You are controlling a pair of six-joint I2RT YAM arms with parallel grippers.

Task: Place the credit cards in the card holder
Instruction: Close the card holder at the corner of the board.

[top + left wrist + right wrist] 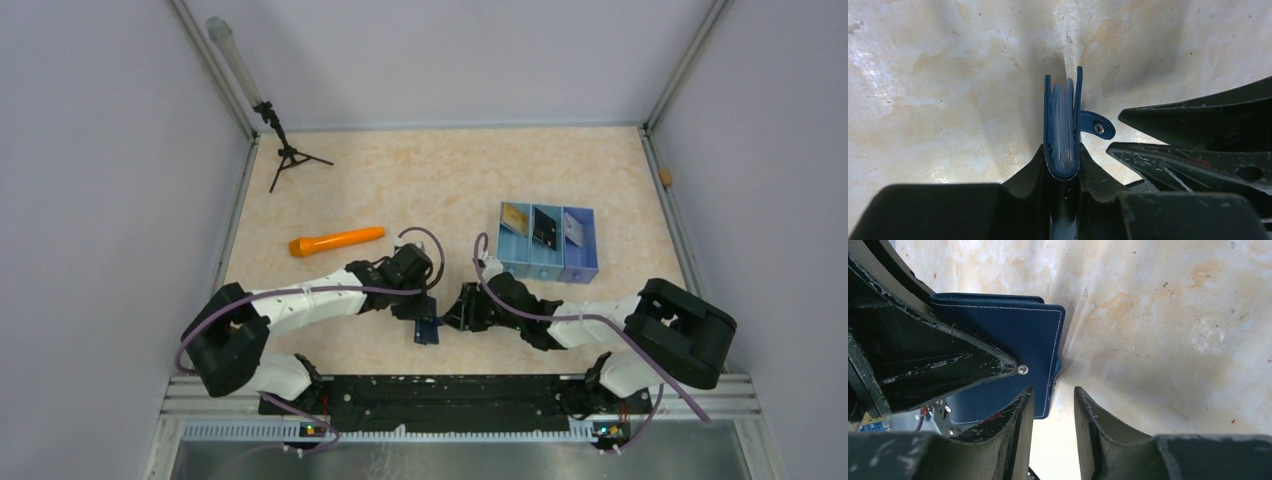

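Note:
The navy card holder (pixel 427 328) is held on edge just above the table by my left gripper (pixel 418 308), which is shut on its spine. In the left wrist view my left gripper (pixel 1063 156) pinches the folded card holder (pixel 1063 120); its snap tab (pixel 1096 127) sticks out to the right. My right gripper (pixel 458 310) is open right beside it. In the right wrist view my right gripper (pixel 1052 396) has empty jaws beside the corner of the card holder's cover (pixel 1013 337). A gold card (pixel 515 218), a black card (pixel 545 228) and a white card (pixel 573 229) lie in a blue tray.
The blue three-compartment tray (pixel 549 268) stands right of centre. An orange cylinder (pixel 335 241) lies to the left. A small black tripod (pixel 287 152) and a pale tube (pixel 233 58) are at the back left. Frame rails border the table.

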